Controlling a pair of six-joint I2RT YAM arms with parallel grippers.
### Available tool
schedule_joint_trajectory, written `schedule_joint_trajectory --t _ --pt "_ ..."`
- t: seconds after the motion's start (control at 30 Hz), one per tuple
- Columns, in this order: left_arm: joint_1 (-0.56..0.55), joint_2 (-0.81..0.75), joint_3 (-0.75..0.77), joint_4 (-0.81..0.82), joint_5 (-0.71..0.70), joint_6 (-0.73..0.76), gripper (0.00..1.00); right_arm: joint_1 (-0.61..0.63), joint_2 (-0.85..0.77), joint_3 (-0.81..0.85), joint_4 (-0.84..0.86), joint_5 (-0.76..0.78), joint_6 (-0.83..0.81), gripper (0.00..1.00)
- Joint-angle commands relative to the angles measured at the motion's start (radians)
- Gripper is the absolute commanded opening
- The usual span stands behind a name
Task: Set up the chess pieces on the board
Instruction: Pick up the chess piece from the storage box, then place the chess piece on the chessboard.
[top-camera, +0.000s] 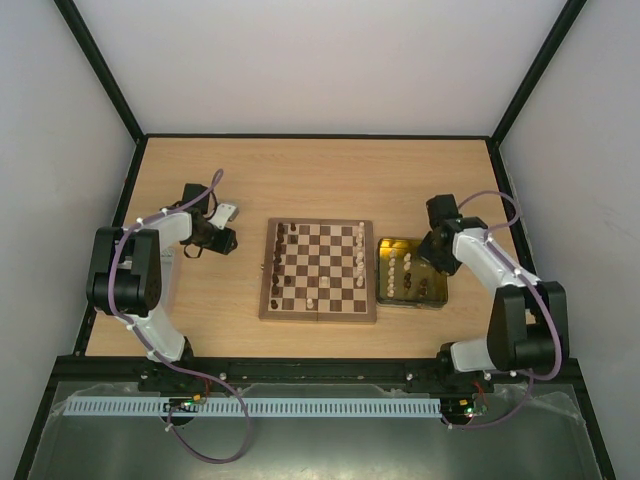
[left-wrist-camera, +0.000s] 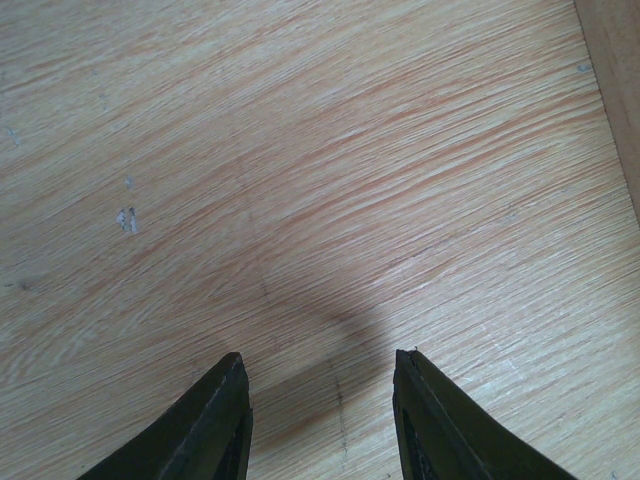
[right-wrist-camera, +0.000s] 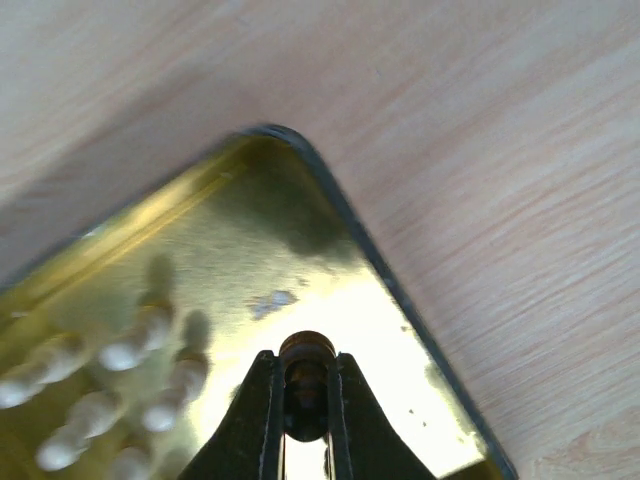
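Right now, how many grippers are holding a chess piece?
1. The right gripper is shut on a dark chess piece above the yellow tray. The left gripper is open over the table, left of the board, holding nothing.

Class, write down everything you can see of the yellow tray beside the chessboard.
The yellow tray is a shallow rectangle with rounded corners and a dark raised rim. Its glossy golden floor reflects the light. It lies flat on the wooden table, just right of the board. Inside lie pale chess pieces and a few dark ones. Above one corner, the right gripper is shut on a dark piece.
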Motion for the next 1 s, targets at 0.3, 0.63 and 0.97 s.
schedule_joint_trajectory --t 0.3,0.63,0.97 --pt "-0.012 -0.01 -0.004 -0.057 -0.011 0.006 0.41 0.418 0.02 0.293 -0.17 0.092 0.099 0.02" --pt "-0.011 -0.022 -0.009 -0.058 -0.015 0.006 0.41 0.698 0.228 0.477 -0.128 0.061 0.127 0.02" --pt "-0.009 -0.022 -0.01 -0.055 -0.014 0.009 0.41 0.759 0.473 0.701 -0.12 -0.007 0.076 0.02"
